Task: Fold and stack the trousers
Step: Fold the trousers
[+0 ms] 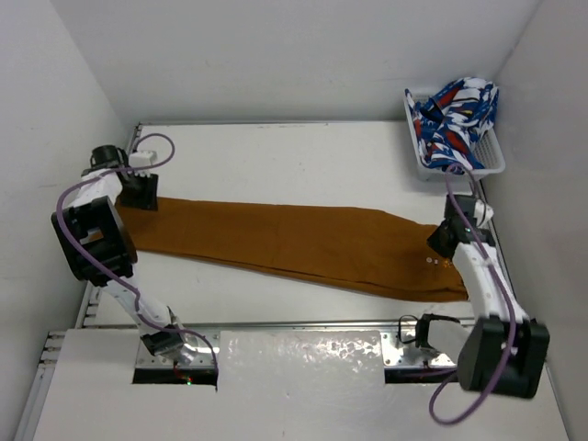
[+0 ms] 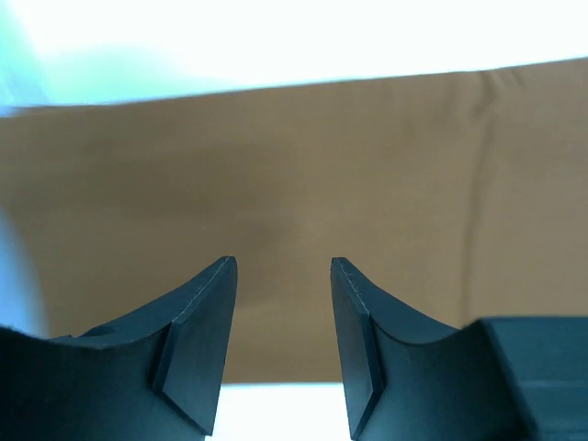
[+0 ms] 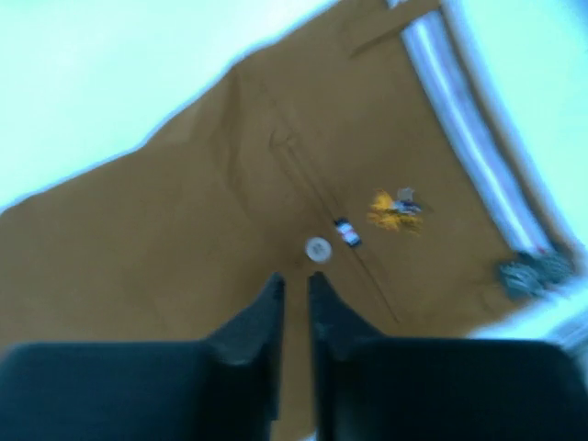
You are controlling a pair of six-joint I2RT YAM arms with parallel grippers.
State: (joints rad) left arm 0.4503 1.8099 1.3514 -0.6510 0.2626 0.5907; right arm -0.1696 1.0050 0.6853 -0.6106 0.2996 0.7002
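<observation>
The mustard-brown trousers (image 1: 303, 241) lie flat and stretched across the table, leg ends at the left, waistband at the right. My left gripper (image 1: 140, 195) hovers at the leg ends. In the left wrist view it (image 2: 283, 265) stands open above plain brown cloth (image 2: 276, 156), with nothing between its fingers. My right gripper (image 1: 444, 241) is down at the waistband end. In the blurred right wrist view its jaws (image 3: 296, 280) stand almost together over the cloth (image 3: 211, 211), close to a metal rivet (image 3: 317, 249). Whether cloth is caught in the thin slit does not show. The striped inner edge (image 3: 459, 119) runs at the upper right.
A white basket (image 1: 418, 161) with blue-white-red patterned clothes (image 1: 455, 115) stands at the back right corner. White walls close in the table (image 1: 276, 156) on three sides. Both arm bases sit on the metal rail at the near edge.
</observation>
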